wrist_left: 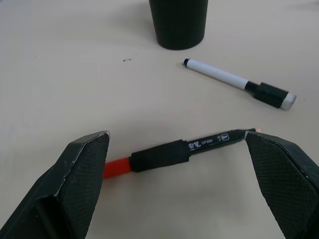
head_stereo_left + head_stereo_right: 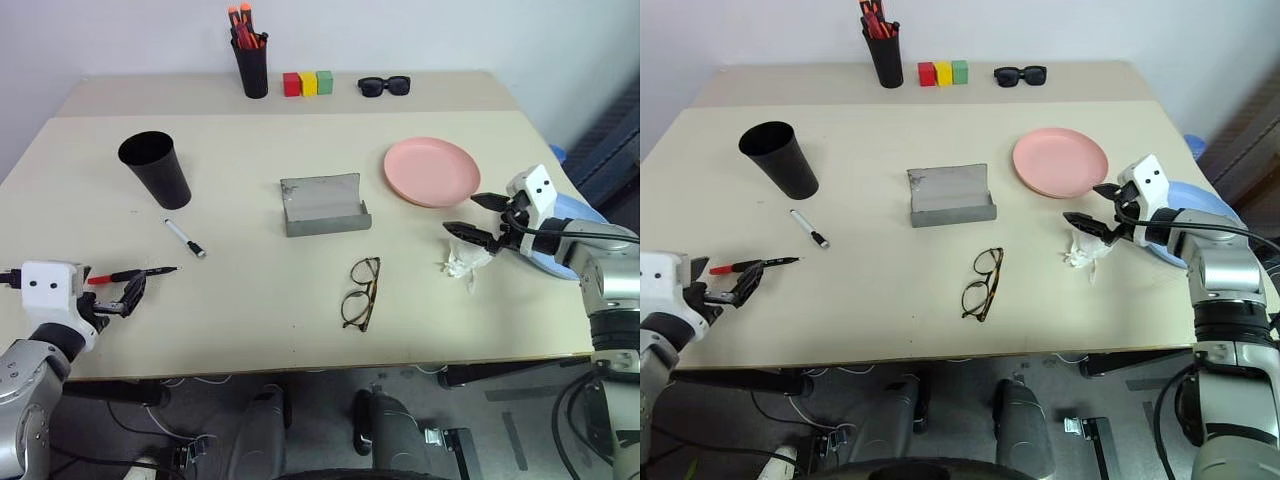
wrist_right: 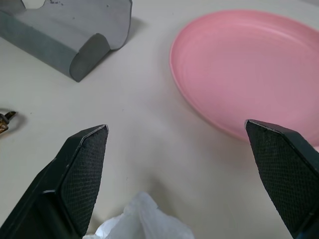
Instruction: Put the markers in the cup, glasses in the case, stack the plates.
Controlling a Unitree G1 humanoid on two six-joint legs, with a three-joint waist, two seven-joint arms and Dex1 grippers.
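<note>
Straddling the red marker (image 1: 164, 154), left gripper (image 1: 182, 184) spread wide, nothing clamped; marker's long axis runs crosswise between fingertips; right gripper (image 3: 182, 174) also spread, far off.

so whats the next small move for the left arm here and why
Probably ease the left gripper down and shut it on the red marker. Its jaws stand wide open on either side of the marker, which lies flat on the table between them, not yet gripped. The cup stands upright beyond, open and ready to receive it. The white marker lies apart, nearer the cup.
</note>
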